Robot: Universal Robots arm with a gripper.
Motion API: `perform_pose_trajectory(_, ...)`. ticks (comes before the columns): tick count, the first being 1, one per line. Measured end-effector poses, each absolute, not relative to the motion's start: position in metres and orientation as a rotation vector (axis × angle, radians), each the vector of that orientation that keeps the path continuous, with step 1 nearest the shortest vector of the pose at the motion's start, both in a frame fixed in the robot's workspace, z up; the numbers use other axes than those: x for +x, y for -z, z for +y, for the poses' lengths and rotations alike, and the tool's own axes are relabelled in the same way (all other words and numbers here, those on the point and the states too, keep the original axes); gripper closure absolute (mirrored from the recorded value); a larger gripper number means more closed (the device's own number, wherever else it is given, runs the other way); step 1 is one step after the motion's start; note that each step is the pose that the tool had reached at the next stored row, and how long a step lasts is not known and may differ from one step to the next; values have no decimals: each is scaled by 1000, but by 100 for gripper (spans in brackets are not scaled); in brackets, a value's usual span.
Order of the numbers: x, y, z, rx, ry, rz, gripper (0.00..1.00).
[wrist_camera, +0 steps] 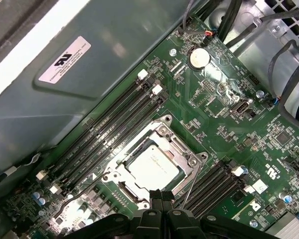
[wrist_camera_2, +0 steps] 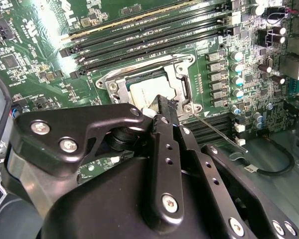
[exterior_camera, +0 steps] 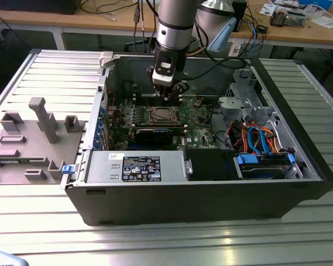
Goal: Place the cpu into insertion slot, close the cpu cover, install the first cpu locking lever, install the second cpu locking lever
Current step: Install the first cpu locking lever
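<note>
Your gripper (wrist_camera: 162,198) hangs just over the insertion slot (exterior_camera: 164,115) on the green motherboard (wrist_camera: 224,114), its fingers pressed narrow together, holding nothing; the cpu (wrist_camera: 152,167) sits in the slot, the cpu cover (wrist_camera: 182,149) lying flat around it.

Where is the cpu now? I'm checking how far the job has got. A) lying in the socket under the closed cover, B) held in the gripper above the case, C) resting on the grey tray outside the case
A: in both wrist views the cpu lies in the insertion slot, framed by the closed cpu cover, with the gripper at its edge.
</note>
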State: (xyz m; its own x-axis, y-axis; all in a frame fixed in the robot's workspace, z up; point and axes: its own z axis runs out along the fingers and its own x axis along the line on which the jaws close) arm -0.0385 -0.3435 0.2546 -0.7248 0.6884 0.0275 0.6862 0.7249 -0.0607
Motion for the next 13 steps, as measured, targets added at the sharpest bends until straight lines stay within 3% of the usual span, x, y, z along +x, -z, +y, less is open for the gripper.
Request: perform_pose_trajectory(13,-38,-255,-344,-1103,-73,-2890,89)
